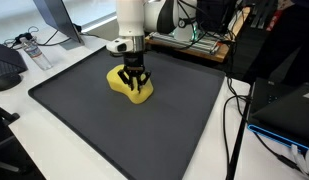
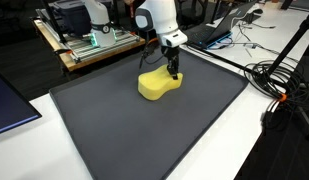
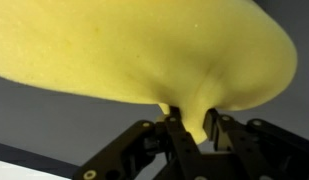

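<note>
Yellow foam (image 1: 129, 85) (image 2: 159, 85) was seen lying on a dark mat (image 1: 114, 130) (image 2: 144, 140), toward its far half in both exterior views. The mat was spread on a white tabletop (image 1: 34, 160) (image 2: 44, 150). The jaws were set onto the foam from above. In the wrist view they were drawn nearly together, and a small fold of the foam (image 3: 144, 50) was pinched between them. A bottle (image 1: 32, 50) was stood well apart, off the mat.

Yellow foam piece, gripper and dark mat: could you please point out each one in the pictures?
yellow foam piece (image 2: 157, 87), in an exterior view, on its top surface.
gripper (image 3: 190, 122), in the wrist view, midway between its fingers.
dark mat (image 1: 114, 130), in an exterior view, on a bare part.
</note>
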Controlling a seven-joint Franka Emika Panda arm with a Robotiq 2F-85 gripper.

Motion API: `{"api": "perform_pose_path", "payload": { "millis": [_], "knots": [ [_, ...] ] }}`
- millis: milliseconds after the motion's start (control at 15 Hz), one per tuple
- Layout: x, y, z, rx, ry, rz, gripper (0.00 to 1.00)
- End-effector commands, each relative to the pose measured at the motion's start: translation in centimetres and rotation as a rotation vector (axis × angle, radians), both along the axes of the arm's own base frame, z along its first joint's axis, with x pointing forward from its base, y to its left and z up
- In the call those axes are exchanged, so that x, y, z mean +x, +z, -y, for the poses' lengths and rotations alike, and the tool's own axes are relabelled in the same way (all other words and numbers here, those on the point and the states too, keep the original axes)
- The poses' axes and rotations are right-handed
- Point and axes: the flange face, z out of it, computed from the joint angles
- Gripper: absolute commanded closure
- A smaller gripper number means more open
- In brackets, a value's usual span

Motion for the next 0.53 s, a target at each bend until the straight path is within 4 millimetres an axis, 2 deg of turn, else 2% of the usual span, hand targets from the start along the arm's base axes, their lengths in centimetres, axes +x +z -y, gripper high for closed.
{"api": "perform_pose_path", "payload": {
  "millis": [0, 400, 467],
  "knots": [
    [-1.0, 1.1, 0.0, 0.002, -0.020, 0.005, 0.44],
    [-1.6, 2.0, 0.1, -0.002, -0.034, 0.009, 0.02],
    [-1.8, 2.2, 0.1, -0.005, -0.033, 0.008, 0.00]
  ]
}}
